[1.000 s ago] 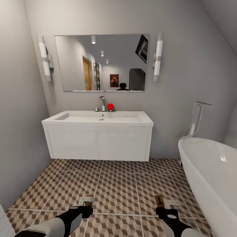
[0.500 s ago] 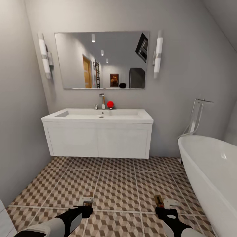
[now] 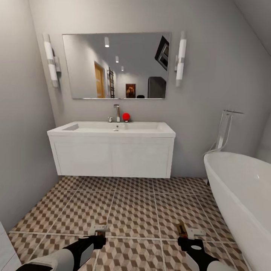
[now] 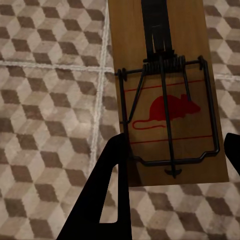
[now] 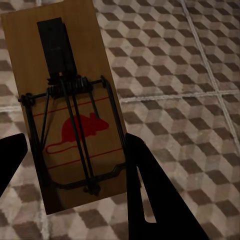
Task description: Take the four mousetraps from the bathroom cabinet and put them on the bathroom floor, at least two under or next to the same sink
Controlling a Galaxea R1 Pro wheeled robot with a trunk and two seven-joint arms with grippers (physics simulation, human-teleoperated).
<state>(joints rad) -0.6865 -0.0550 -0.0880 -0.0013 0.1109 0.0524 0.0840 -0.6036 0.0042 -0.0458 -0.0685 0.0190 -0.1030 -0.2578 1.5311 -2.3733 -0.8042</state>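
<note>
Mousetraps were carried two at a time at this moment: one mousetrap (image 4: 167, 90) was clamped between the fingers of the left gripper (image 3: 98, 232), and a second mousetrap (image 5: 67, 105) was clamped in the same way by the right gripper (image 3: 187, 233). Each board was seen from its wrist camera with a red mouse print and a dark wire spring on top, held above the bathroom floor (image 3: 135, 210) and not touching it. From the head camera both grippers were seen low over the cube-patterned tiles, well in front of the bathroom sink (image 3: 113, 130), with open floor between them and its white vanity (image 3: 113, 158). A chrome tap (image 3: 117, 112) and a red egg-shaped object (image 3: 126, 116) stood at the back of the sink, a mirror (image 3: 116, 66) hung above it, and a white bathtub (image 3: 241, 192) lay to the sink's right. No mousetrap was seen lying on the tiles, so nothing was judged placed yet. Setting these two down under or beside the sink was judged to be left, and the other two remained unaccounted for.
</note>
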